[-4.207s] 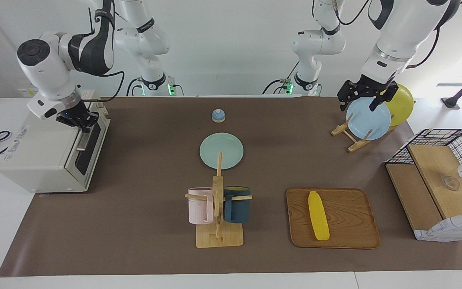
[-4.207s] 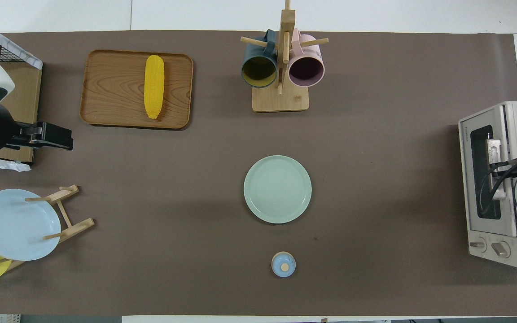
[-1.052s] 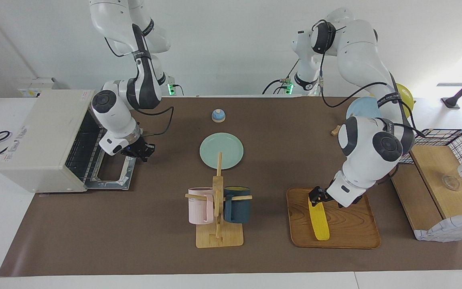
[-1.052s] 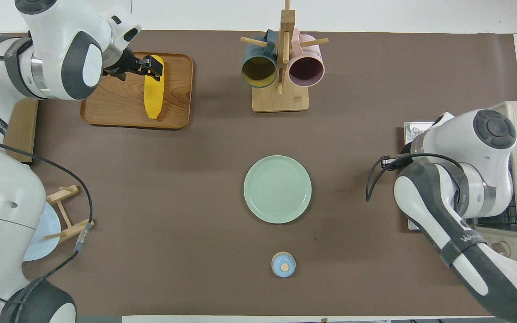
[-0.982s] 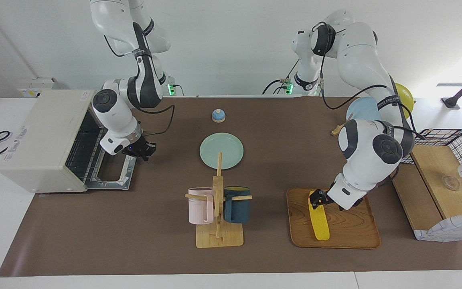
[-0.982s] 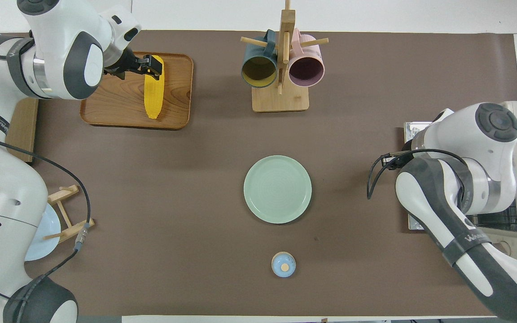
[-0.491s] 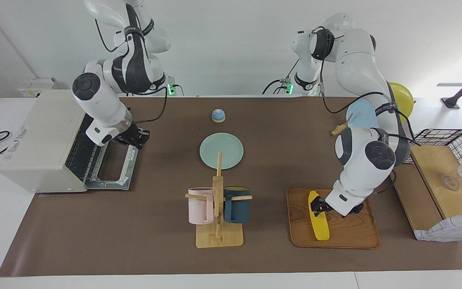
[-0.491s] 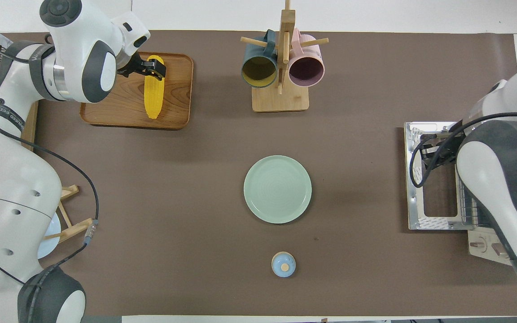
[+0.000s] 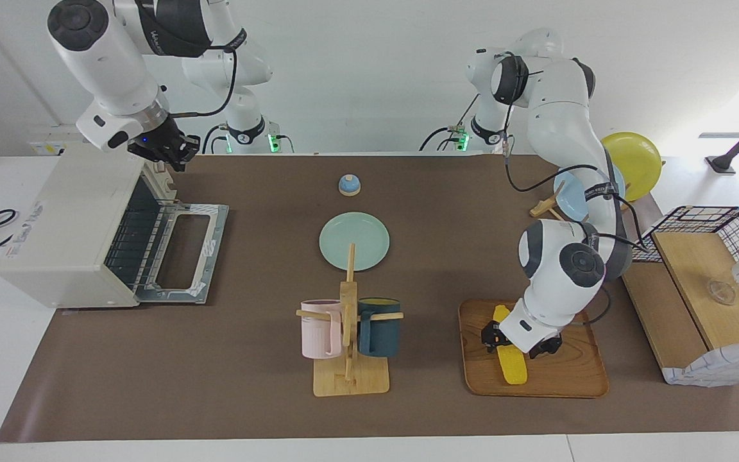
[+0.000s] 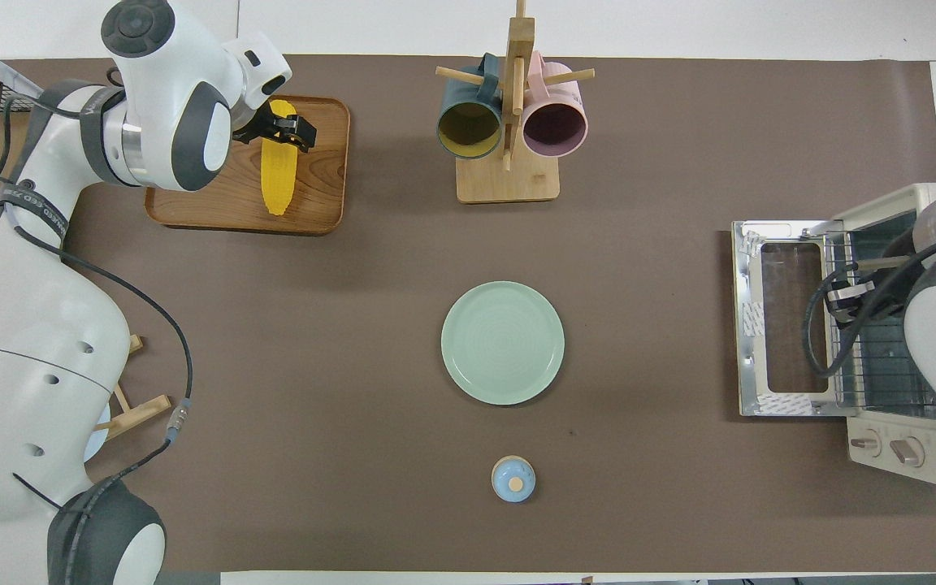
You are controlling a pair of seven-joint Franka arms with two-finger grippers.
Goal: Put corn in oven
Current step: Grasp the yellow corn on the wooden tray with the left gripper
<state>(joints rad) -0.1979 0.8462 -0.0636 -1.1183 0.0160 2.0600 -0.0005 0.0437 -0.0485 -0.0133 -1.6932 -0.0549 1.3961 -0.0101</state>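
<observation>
The yellow corn (image 9: 512, 370) (image 10: 277, 180) lies crosswise on a wooden tray (image 9: 568, 378) (image 10: 192, 171) toward the left arm's end of the table. My left gripper (image 9: 517, 342) (image 10: 282, 134) is down at the cob's middle, open, with one finger on each side of it. The off-white oven (image 9: 68, 218) (image 10: 894, 447) stands at the right arm's end. Its glass door (image 9: 183, 250) (image 10: 748, 325) lies folded down flat and the wire rack inside shows. My right gripper (image 9: 165, 149) (image 10: 840, 292) hangs raised over the oven's open front and holds nothing.
A mint green plate (image 9: 354, 240) lies mid-table, with a small blue knob (image 9: 349, 185) nearer to the robots. A wooden mug tree (image 9: 350, 359) carries a pink and a dark blue mug. A rack with blue and yellow plates (image 9: 632, 163) and a wire basket (image 9: 703, 218) stand near the tray.
The left gripper moved over to the cob and came lower. The right arm rose from the lowered door to above the oven's front.
</observation>
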